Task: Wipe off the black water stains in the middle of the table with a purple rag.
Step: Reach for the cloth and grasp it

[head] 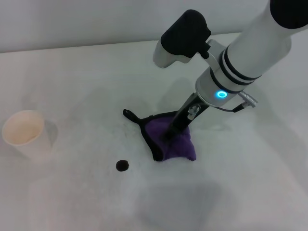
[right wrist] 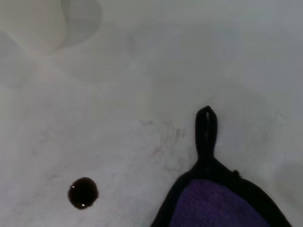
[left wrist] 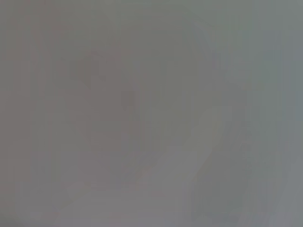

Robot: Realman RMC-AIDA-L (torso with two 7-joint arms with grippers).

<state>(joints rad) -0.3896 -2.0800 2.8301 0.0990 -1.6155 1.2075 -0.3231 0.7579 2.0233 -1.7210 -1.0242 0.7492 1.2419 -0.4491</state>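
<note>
The purple rag (head: 180,144) lies bunched on the white table (head: 240,192), near its middle. Its black loop (head: 129,114) points to the left. My right gripper (head: 169,134) comes down from the upper right and is shut on the rag's middle, pressing it onto the table. The black water stain (head: 122,165) is a small round blot to the left of the rag and a little nearer to me, apart from the rag. The right wrist view shows the stain (right wrist: 83,193), the rag's corner (right wrist: 213,208) and the loop (right wrist: 206,127). The left gripper is out of view.
A white paper cup (head: 24,132) stands upright at the table's left side; it also shows in the right wrist view (right wrist: 33,23). The left wrist view shows only a plain grey surface.
</note>
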